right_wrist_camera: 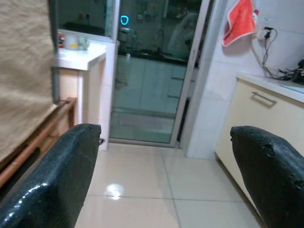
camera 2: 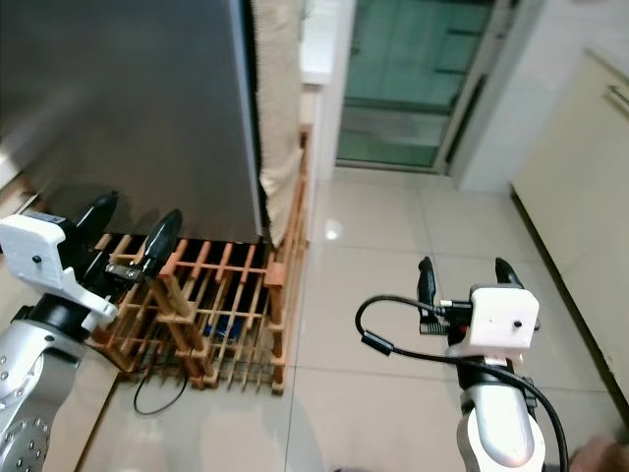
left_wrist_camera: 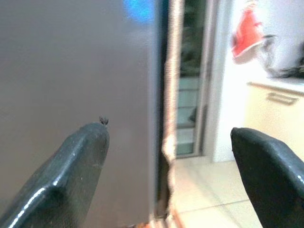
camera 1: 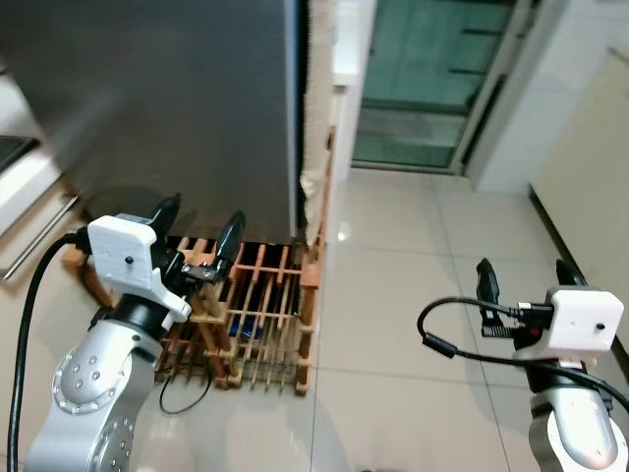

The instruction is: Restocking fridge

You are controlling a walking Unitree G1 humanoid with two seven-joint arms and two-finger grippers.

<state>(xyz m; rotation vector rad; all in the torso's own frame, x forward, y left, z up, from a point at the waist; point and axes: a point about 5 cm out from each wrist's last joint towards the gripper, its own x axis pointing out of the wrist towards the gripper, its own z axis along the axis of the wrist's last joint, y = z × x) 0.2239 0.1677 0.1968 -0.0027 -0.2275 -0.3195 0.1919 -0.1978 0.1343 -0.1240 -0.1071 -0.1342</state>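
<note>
We face the fridge (camera 1: 167, 88) at eleven o'clock, its grey door shut. Our left end effector (camera 1: 201, 236) hovers wide open and empty before it, above a wooden rack (camera 1: 260, 315); our right end effector (camera 1: 521, 275), likewise spread and empty, hangs at four o'clock. The door looks heavy, stiff and slick; we judge its right edge the best hold.

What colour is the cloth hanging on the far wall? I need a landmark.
The cloth is red-orange, clearest in the right wrist view.
</note>
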